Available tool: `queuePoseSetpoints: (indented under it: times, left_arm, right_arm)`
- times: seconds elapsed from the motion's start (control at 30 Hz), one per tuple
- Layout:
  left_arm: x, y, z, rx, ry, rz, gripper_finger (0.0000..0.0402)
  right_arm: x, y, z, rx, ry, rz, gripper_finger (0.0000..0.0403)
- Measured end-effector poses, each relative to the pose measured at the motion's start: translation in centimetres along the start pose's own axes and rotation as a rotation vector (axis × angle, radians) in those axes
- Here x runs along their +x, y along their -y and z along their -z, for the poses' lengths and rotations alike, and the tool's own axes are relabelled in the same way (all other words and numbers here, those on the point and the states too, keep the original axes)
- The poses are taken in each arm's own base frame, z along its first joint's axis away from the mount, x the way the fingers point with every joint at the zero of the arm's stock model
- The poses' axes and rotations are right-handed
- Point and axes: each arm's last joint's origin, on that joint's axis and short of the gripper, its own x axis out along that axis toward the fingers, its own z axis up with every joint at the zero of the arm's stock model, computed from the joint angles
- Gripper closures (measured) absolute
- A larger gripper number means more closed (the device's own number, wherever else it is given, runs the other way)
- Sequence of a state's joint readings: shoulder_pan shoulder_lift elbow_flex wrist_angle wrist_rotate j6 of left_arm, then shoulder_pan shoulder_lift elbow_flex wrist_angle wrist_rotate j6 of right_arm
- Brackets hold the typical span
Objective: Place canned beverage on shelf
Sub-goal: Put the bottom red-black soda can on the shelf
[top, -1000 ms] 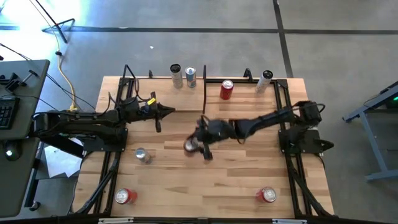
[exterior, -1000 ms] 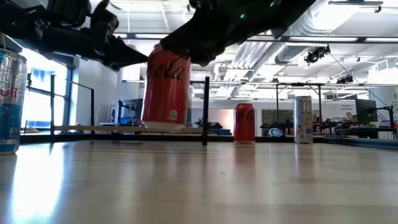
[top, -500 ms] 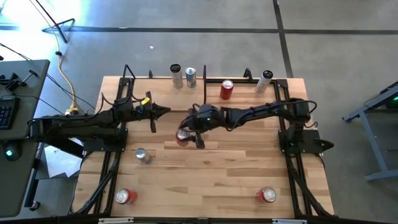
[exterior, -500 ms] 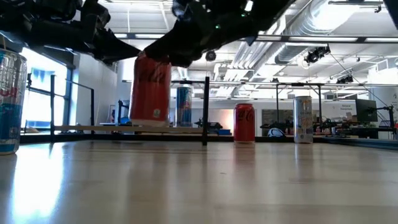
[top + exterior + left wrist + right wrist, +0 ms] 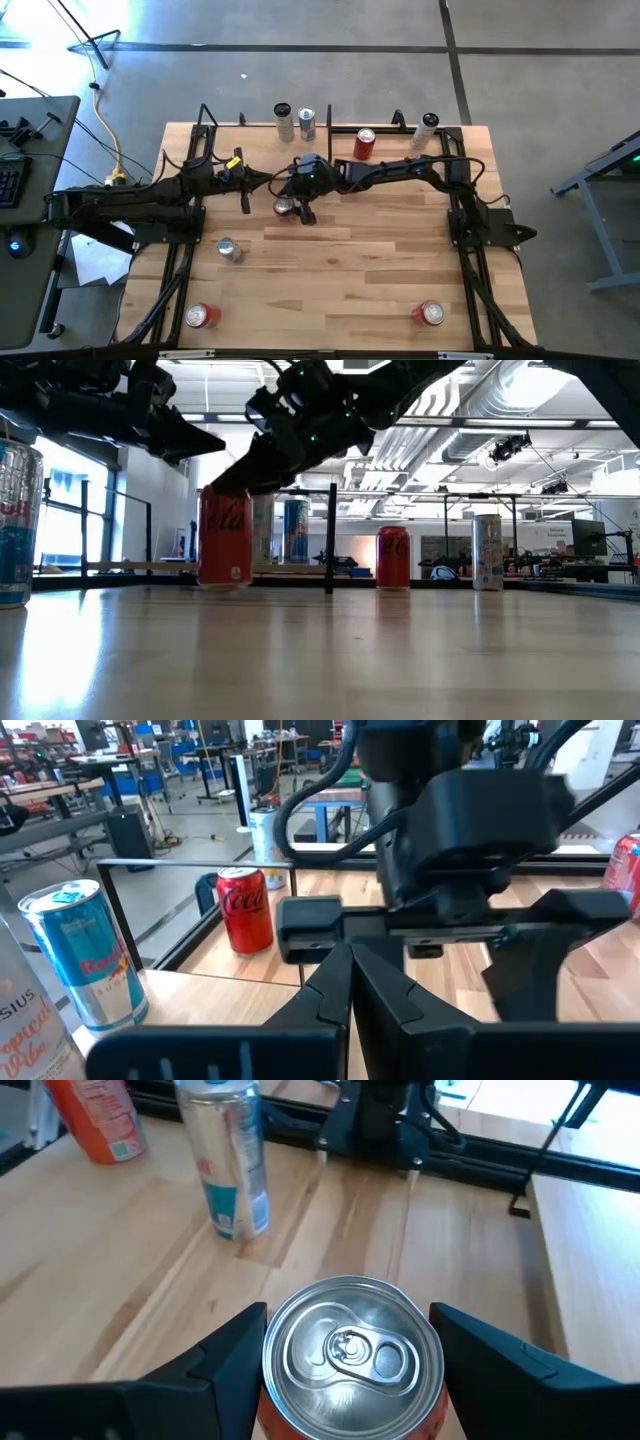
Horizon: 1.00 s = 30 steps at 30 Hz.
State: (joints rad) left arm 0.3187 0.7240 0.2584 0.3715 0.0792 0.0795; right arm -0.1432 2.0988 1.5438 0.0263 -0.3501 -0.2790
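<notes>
Right gripper [image 5: 290, 208] clamps the red can [image 5: 284, 209] by its sides, just in front of the shelf [image 5: 265, 150]; left gripper [image 5: 262, 180], pressed together, waits beside it.

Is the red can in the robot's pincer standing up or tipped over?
Standing up. In the low view the red can is upright; the right pincer straddles it, its top facing the wrist camera.

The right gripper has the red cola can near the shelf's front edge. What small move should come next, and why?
Probably set the red cola can down just in front of the shelf and let go. The right gripper grips it from above, fingers either side of its top in the right wrist view, and from above it sits on the table side of the shelf. The left gripper, shut, waits beside it.
</notes>
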Motion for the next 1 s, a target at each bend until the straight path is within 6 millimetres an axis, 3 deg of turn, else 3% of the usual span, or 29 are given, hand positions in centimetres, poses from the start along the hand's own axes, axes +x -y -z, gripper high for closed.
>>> queuePoseSetpoints:
  times: [0.27,0.47,0.67,0.87,1.0]
  left_arm:
    - [-0.1,0.0,0.0,0.000,0.000,0.001,0.0402]
    - [-0.1,0.0,0.0,-0.016,-0.005,0.003,0.0401]
    - [-0.1,0.1,0.0,-0.016,-0.005,0.011,0.0401]
    - [-0.1,0.1,0.1,-0.017,-0.016,0.011,0.0402]
    - [-0.1,0.1,0.2,-0.017,-0.023,0.014,0.0401]
  right_arm:
    - [0.9,0.9,1.2,0.023,0.000,0.013,0.0159]
    - [1.1,0.6,1.0,0.050,0.016,0.037,0.0117]
    - [1.1,0.2,0.5,0.017,0.008,0.114,0.0106]
    - [0.0,-0.2,-1.7,-0.017,0.021,0.115,0.0110]
    - [-1.2,-1.3,-3.4,-0.018,-0.017,0.119,0.0138]
